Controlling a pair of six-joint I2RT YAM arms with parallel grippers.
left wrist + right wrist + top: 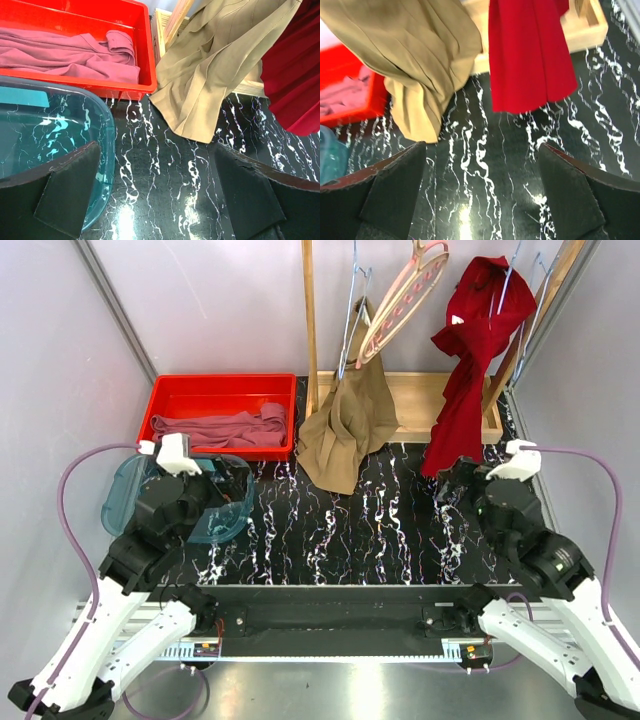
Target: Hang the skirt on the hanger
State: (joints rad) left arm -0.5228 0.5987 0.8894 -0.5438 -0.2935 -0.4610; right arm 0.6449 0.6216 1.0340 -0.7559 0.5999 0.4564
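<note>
Left gripper (160, 192): black foam-padded fingers (67, 192) spread wide, only table between them. Right gripper (480, 195) likewise, jaws fully apart and holding nothing.

The tan pleated cloth skirt (345, 425) is at 12 o'clock of the black white-veined marble table (400, 530). Its top is up at the thin light-blue wire hanger (352, 310), and we read it as draped over that. The hem drops to the table surface.

In the left wrist view the skirt (215, 65) lies at 1 o'clock, past the fingertips and apart from them. In the right wrist view it (415, 55) lies at 11 o'clock, also ahead of the fingers and not touching. Neither gripper has it between the pads.

The dark red hanging garment (470, 370) is at 3 o'clock of the skirt, its lower edge near the table. The thick pink hanger (405, 295) is at 1 o'clock of the skirt. The pale wooden tray (420, 390) sits behind both garments.

At 9 o'clock of the skirt is the red plastic bin (222, 380), with a mauve-pink cloth (220, 428) in it. The clear teal plastic tub (50, 125) sits just below the bin, and the left finger overlaps it in the left wrist view.
</note>
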